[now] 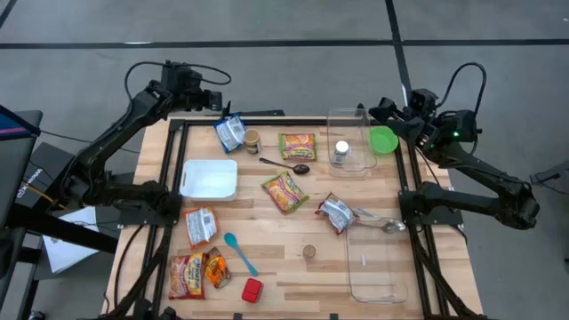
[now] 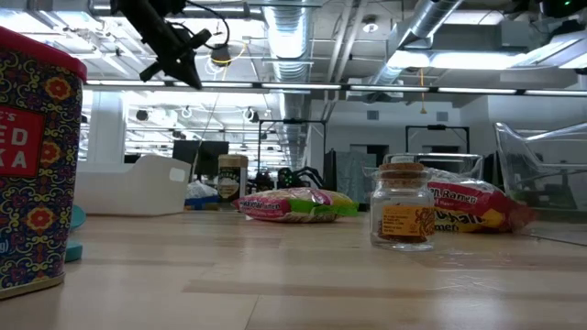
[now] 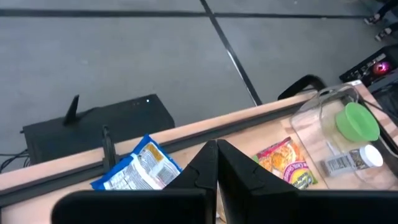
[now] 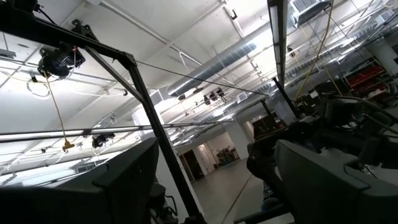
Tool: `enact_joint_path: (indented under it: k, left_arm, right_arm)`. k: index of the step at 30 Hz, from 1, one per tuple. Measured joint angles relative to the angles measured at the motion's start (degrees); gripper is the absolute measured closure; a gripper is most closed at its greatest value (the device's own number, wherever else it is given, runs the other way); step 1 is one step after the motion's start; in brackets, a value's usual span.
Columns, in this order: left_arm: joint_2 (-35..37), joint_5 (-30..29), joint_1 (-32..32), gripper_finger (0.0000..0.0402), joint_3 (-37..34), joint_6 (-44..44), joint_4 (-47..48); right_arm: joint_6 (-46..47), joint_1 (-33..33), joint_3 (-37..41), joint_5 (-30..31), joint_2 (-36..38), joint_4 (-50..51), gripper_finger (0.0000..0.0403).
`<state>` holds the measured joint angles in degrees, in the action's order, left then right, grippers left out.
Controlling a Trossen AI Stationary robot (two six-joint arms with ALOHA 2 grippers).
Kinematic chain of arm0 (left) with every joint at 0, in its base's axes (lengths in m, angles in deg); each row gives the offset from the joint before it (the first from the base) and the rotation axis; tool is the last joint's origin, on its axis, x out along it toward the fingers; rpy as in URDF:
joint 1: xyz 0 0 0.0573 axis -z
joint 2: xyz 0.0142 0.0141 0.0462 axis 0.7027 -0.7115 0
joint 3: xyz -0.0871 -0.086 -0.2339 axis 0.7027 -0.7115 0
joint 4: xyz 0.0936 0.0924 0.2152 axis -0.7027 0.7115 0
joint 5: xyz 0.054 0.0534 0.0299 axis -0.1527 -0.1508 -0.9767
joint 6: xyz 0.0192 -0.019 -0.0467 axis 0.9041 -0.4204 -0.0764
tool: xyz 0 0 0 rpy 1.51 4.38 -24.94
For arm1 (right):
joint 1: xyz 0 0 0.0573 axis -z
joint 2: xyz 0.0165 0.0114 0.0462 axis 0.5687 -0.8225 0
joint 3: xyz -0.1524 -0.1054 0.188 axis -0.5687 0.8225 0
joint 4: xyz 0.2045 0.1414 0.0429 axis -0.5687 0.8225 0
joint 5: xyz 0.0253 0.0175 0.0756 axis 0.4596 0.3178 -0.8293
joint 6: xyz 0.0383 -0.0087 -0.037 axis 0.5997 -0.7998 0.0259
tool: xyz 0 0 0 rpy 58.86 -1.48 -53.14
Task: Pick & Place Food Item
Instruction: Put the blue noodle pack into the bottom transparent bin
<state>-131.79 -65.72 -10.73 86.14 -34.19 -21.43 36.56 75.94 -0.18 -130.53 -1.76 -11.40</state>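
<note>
The left gripper [image 1: 216, 100] hangs above the table's far-left edge, its fingers [image 3: 214, 163] clenched together on nothing. Just beside it, a little toward the table's middle, lies the blue-and-white snack packet [image 1: 230, 133], tilted, with its long axis running roughly away from the far edge. That is the nearest food item, and the left arm is clearly the closer of the 2. The right gripper [image 1: 397, 108] waits at the far-right corner, released wide and empty, just beside the green bowl [image 1: 383, 140].
</note>
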Motion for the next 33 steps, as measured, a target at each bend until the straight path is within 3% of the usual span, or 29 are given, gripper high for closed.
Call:
enact_joint_path:
  k: [11, 16, 25, 29, 33]
  left_arm:
    - [-2.6, -1.2, 0.0, 0.039, 0.0, -0.9, -2.1]
    - [-2.7, -5.4, 0.0, 0.0367, 0.0, -5.2, -0.9]
    - [-9.3, -9.2, 2.7, 0.0247, 0.0, -10.2, 4.8]
    - [-14.2, -13.9, 5.7, 0.019, 0.0, -12.3, 2.6]
    - [-19.3, -16.5, 7.6, 0.0162, 0.0, -13.1, 0.2]
  right_arm:
    - [0.9, 0.0, 0.0, 0.0, 0.0, 0.0, 0.0088]
    - [1.1, 0.0, 0.0, 0.0, 0.0, 0.0, 0.0088]
    - [1.1, 0.0, 0.0, 0.0, 0.0, 0.0, 0.0088]
    - [1.1, 0.0, 0.0, 0.0, 0.0, 0.0, 0.0088]
    - [1.1, 0.0, 0.0, 0.0, 0.0, 0.0, 0.0088]
